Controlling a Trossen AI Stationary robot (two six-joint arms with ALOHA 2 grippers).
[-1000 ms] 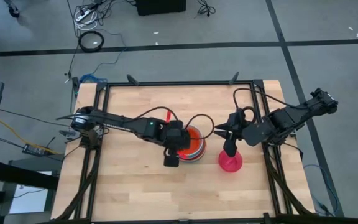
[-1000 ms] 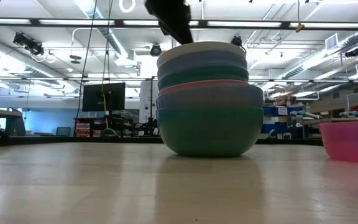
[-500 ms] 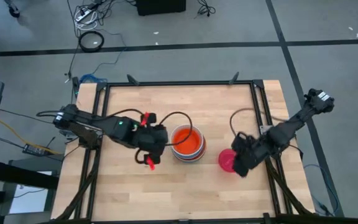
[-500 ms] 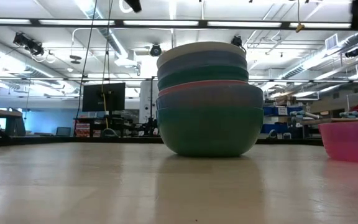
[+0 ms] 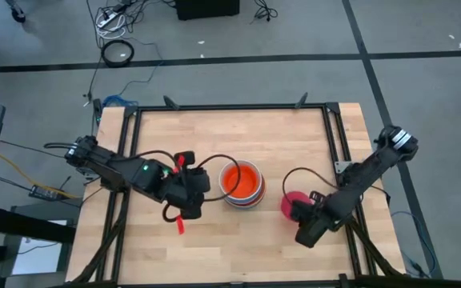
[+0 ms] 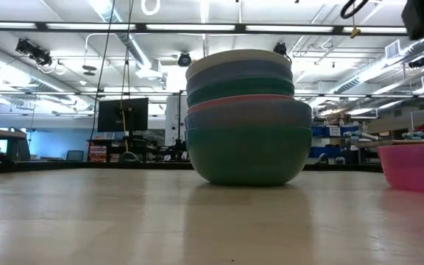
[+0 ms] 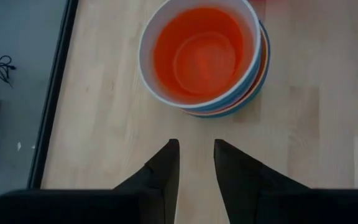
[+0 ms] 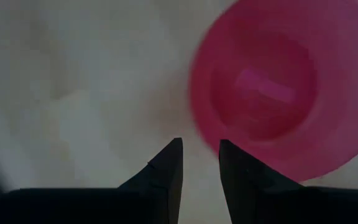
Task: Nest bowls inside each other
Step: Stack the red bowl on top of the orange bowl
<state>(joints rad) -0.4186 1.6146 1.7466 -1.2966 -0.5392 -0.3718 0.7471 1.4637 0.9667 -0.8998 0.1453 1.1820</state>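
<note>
A stack of nested bowls (image 5: 241,182) stands mid-table on its teal bottom bowl (image 6: 245,158); the innermost bowl (image 7: 201,53) is orange. To its right a magenta bowl (image 5: 291,202) rests on its base on the table. Left of the stack, above the table, my left gripper (image 5: 194,204) points toward it, open (image 7: 196,144), nothing between the fingers. My right gripper (image 5: 302,224) hangs over the near side of the magenta bowl (image 8: 278,87), pointing down. It is open (image 8: 201,144), with its fingers just outside the rim and nothing between them.
Bare wooden table lies all around the two groups of bowls. A black frame (image 5: 230,106) runs along the table's edges. In the low view the magenta bowl (image 6: 417,165) shows at the right edge, beside the stack (image 6: 247,121).
My left gripper has drawn back from above the stack toward the table's left edge and turned. My right gripper has come down toward the near edge and tipped to point steeply down beside the magenta bowl. The bowls have stayed in place.
</note>
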